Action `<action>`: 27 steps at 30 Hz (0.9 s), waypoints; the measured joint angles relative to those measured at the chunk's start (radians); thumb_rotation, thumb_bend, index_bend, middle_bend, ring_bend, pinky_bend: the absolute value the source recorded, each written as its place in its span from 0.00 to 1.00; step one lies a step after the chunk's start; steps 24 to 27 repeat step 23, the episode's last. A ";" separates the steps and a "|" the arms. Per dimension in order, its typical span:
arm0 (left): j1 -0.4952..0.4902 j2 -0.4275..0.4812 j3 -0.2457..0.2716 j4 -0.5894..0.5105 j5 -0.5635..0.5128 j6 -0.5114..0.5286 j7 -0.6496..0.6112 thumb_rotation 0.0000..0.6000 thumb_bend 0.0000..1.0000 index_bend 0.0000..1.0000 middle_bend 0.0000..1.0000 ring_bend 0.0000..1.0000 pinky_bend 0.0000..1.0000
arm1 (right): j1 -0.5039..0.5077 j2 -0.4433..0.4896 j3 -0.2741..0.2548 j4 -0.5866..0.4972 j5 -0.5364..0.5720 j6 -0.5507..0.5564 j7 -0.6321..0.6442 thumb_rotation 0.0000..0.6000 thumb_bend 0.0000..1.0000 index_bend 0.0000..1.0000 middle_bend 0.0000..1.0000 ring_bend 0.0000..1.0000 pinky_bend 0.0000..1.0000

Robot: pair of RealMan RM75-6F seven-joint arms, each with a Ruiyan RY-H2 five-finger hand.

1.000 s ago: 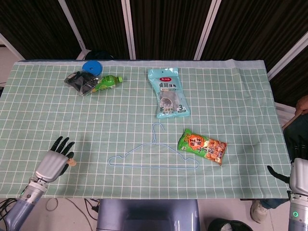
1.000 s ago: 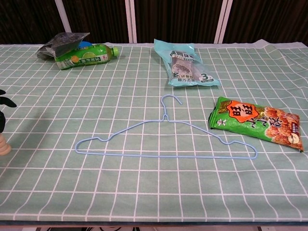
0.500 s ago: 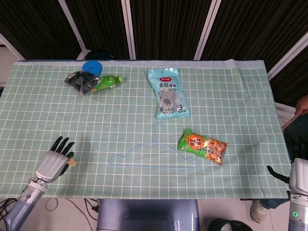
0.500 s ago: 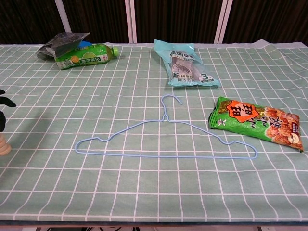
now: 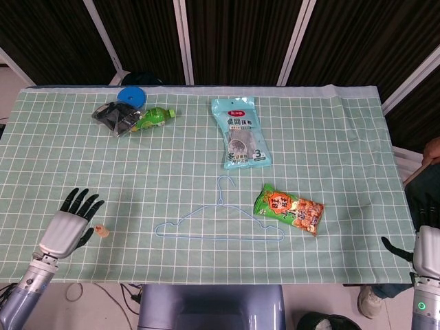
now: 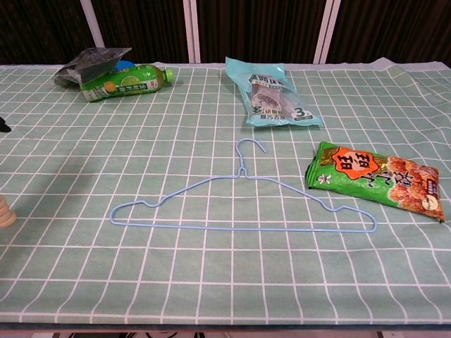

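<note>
Head view: left hand [image 5: 65, 230] fingers [image 5: 77, 201] spread, holding nothing, hovering at near left table edge. Small tan wooden peg [image 5: 100, 231] just beside it, lying free on checked cloth [image 5: 330, 137]. I judge peg light, stiff, smooth, prone to roll; pinch across middle. Right hand [image 5: 427, 251] at right edge, finger state unclear. Blue wire hanger [image 5: 218, 227] well apart.

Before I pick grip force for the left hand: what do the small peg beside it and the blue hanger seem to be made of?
The small peg looks like unfinished light wood: pale tan, matte, with a turned, knobbed outline in the chest view, though plastic is possible. The blue hanger seems thin wire with a smooth blue coating: very slim, even line, bent hook. The left hand hovers open beside the peg.
</note>
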 measured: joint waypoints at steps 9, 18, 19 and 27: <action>0.065 0.038 -0.013 -0.032 -0.037 0.086 -0.118 1.00 0.33 0.05 0.02 0.00 0.05 | 0.000 -0.001 -0.002 -0.001 -0.004 0.001 -0.001 1.00 0.20 0.12 0.03 0.06 0.00; 0.117 0.068 -0.065 -0.042 -0.110 0.156 -0.218 1.00 0.33 0.05 0.01 0.00 0.05 | 0.000 0.001 -0.004 0.000 -0.008 -0.001 0.002 1.00 0.20 0.12 0.03 0.06 0.00; 0.122 0.072 -0.070 -0.043 -0.113 0.163 -0.221 1.00 0.33 0.05 0.01 0.00 0.05 | 0.000 0.001 -0.005 0.000 -0.008 -0.001 0.003 1.00 0.20 0.12 0.03 0.06 0.00; 0.130 0.090 -0.073 -0.052 -0.117 0.165 -0.229 1.00 0.33 0.07 0.01 0.00 0.05 | 0.000 0.002 -0.006 -0.001 -0.010 -0.002 0.003 1.00 0.20 0.12 0.03 0.06 0.00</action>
